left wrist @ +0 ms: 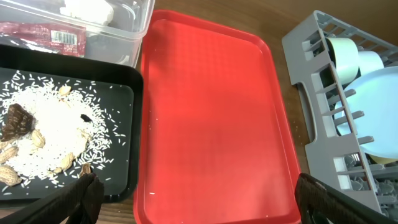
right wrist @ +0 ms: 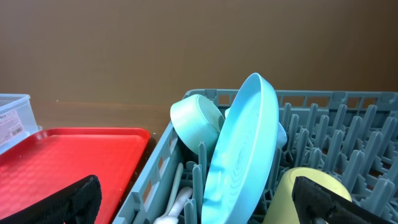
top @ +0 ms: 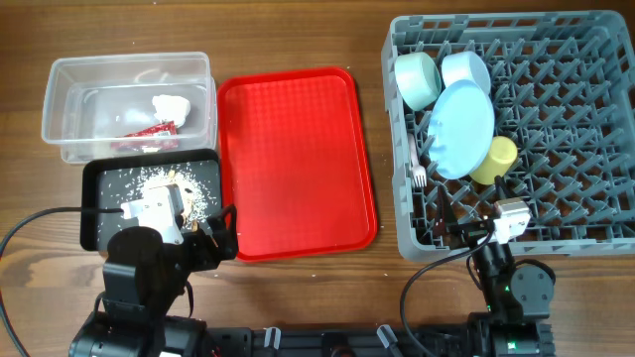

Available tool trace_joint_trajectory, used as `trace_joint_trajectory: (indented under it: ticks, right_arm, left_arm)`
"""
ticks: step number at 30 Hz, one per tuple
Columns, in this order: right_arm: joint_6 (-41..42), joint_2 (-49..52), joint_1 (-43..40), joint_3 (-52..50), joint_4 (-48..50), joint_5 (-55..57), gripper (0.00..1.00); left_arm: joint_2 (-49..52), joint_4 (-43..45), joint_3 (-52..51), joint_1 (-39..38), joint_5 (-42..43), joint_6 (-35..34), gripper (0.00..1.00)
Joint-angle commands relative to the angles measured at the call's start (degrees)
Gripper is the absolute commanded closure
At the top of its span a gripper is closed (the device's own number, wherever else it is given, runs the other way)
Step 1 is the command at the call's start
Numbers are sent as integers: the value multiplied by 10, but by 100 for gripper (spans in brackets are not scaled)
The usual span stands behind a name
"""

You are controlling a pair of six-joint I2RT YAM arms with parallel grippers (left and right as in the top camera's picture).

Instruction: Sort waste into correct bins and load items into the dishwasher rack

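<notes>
The grey dishwasher rack (top: 556, 139) holds the pale blue plate (top: 463, 130) on edge, a mint-green bowl (top: 417, 79), a small pale blue bowl (top: 466, 67), the yellow cup (top: 493, 159) and white cutlery (top: 417, 171). The clear tub (top: 127, 104) holds the red wrapper (top: 149, 130) and white tissue (top: 171, 104). The black tray (top: 149, 193) holds food scraps with rice and nuts (left wrist: 43, 134). My left gripper (left wrist: 196, 199) is open and empty above the black tray's right edge. My right gripper (right wrist: 199, 199) is open and empty at the rack's near left corner, with the plate (right wrist: 242, 149) and cup (right wrist: 305, 193) between its fingers' span.
The large flat red tray (top: 293, 159) lies between the bins and the rack, bare. Brown wooden table all round. The rack's right half has bare pegs.
</notes>
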Motion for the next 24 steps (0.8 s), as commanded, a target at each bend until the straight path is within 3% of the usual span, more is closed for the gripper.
trace_joint_trajectory:
  ticks: [1,6,8,11,15,24]
  right_arm:
    - [-1,-2,3,0,2,8,0]
    - [-1,-2,3,0,2,8,0]
    - [-1,-2,3,0,2,8,0]
    - [-1,-2,3,0,2,8,0]
    - [-1,-2,3,0,2,8,0]
    - [-1,-2,3,0,2,8,0]
  left_arm:
    - [-2,2,-3,-3,-8,-5,0]
    - [-28,2,-23,7,-33,4,0]
    - [-80,83,-99,26,-33,5,0]
    - [-186,294,-252,64,-10,6,0]
    - [-257,490,-354,85,-8,99,0]
    - [-260,451,-393,85,-36,90,0]
